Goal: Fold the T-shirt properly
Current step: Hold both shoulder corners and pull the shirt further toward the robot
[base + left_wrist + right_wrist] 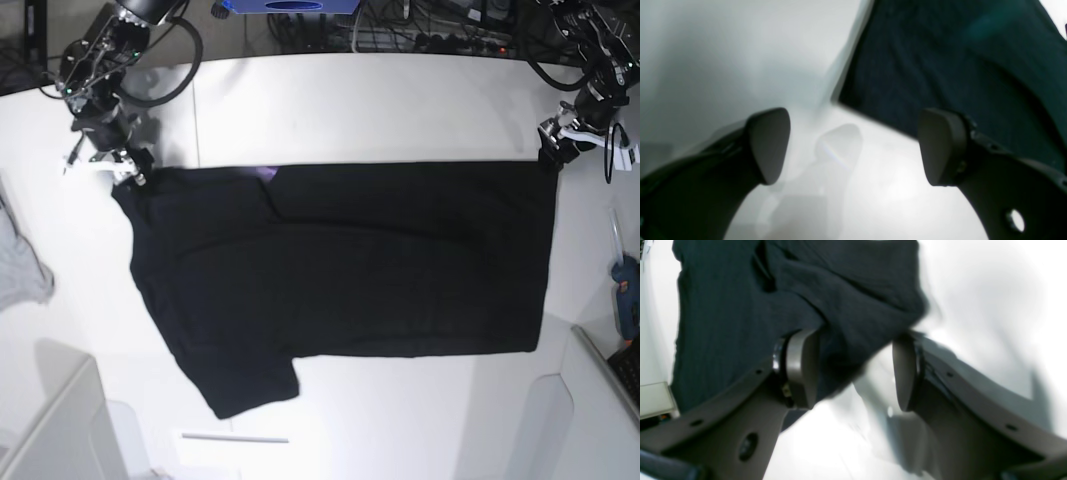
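Nearby, grey cloth (pixel 22 268) left of T-shirt (pixel 340 265), blue tool (pixel 626 300) right

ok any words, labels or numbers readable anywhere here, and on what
None can be read.
T-shirt: plain black side up, no text; only a purple sliver shows at its top edge.
Blue box at the table's far edge: nothing legible.
White tags on the right gripper: too small to read.

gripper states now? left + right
Left gripper: open, holding nothing, beside the T-shirt corner.
Right gripper: open, cloth edge between its jaws, not clamped.
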Robot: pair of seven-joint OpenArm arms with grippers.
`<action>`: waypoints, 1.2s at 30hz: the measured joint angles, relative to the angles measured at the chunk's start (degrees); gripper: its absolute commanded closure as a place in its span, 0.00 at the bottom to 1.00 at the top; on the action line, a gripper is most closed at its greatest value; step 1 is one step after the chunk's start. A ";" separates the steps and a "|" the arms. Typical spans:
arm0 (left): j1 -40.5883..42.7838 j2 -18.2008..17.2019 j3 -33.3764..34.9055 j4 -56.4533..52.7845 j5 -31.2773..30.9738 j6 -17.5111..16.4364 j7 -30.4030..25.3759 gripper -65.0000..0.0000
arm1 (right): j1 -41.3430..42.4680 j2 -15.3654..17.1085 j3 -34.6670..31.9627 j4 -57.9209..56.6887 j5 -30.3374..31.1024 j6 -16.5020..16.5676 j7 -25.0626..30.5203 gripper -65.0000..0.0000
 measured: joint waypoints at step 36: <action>-8.48 1.09 5.16 -8.50 5.29 -0.15 0.00 0.95 | 1.66 0.46 -0.37 -3.15 0.61 0.83 3.41 0.61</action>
